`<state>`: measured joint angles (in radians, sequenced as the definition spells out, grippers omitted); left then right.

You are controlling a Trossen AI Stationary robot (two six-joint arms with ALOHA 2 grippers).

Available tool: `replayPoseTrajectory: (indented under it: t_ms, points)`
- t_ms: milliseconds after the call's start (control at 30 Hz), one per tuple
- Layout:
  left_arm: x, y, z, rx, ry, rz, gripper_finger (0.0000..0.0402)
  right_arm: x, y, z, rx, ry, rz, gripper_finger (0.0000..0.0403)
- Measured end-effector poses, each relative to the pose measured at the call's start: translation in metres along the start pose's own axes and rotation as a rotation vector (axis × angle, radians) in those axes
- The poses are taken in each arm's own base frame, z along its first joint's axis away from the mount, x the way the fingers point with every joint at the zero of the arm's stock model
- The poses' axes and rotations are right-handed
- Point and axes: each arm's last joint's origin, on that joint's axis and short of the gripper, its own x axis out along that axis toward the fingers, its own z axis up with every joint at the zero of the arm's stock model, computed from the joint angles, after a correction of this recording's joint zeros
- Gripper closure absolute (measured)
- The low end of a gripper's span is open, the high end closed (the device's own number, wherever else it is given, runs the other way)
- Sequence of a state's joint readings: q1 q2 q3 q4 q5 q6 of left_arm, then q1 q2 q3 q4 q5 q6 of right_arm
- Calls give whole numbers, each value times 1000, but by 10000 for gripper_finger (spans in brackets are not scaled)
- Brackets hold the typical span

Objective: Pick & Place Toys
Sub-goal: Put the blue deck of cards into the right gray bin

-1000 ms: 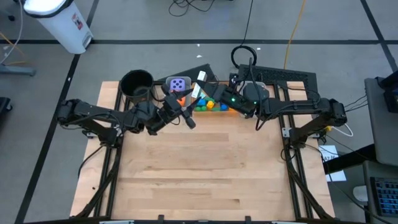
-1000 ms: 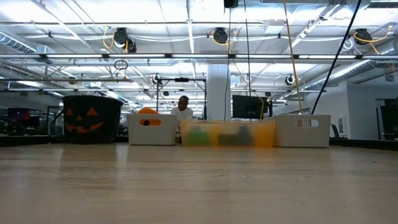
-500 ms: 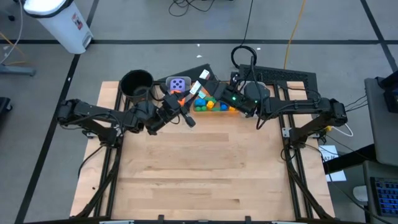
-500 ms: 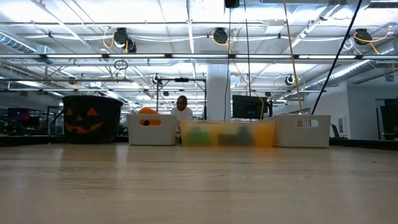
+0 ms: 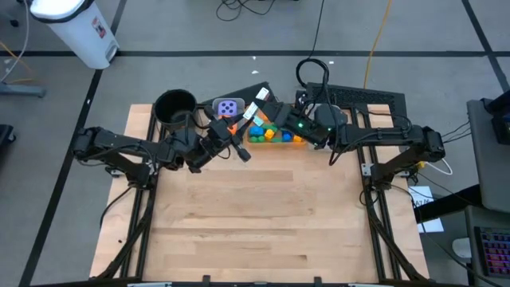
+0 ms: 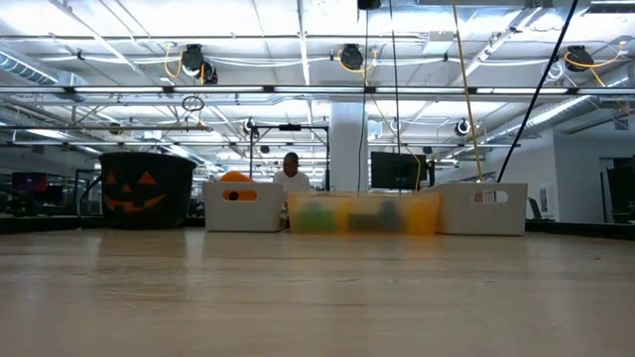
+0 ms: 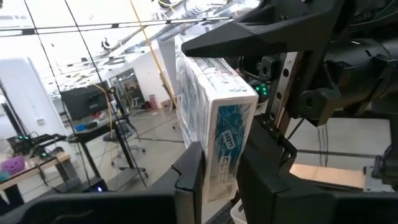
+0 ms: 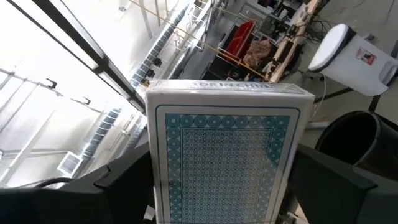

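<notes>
A white card box with a teal patterned back (image 5: 260, 96) hangs above the bins at the table's far edge, with both grippers at it. In the left wrist view the box (image 7: 214, 118) stands between my left gripper's (image 7: 219, 163) fingers, which are shut on its wide faces. My right gripper (image 8: 227, 182) has its fingers on either side of the wide face of the box (image 8: 227, 155). From above, the left gripper (image 5: 249, 119) reaches in from the left and the right gripper (image 5: 265, 104) from the right. A purple die (image 5: 229, 108) and several coloured bricks (image 5: 269, 134) lie in the bins below.
A round black pot (image 5: 175, 108) stands at the far left of the table; in the low view it shows a pumpkin face (image 6: 147, 188). A pale bin (image 6: 243, 206), an orange bin (image 6: 362, 211) and another pale bin (image 6: 483, 208) line the far edge. A person (image 6: 290, 174) is in the room behind.
My left gripper has shut on the card box, which the right gripper was holding. The box has shifted slightly right and farther back. The arms have barely moved.
</notes>
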<state>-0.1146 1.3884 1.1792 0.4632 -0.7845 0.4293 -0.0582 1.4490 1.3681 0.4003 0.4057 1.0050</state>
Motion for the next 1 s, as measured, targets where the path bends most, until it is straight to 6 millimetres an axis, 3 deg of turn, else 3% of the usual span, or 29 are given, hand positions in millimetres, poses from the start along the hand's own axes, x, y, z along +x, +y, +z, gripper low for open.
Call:
replayPoseTrajectory:
  t_ms: [633,1000]
  points:
    - [-2,8,39,116,-4,37,333,0,8,8,-88,-71,83,83]
    - [-3,10,43,110,17,59,333,6,5,24,-71,8,213,70]
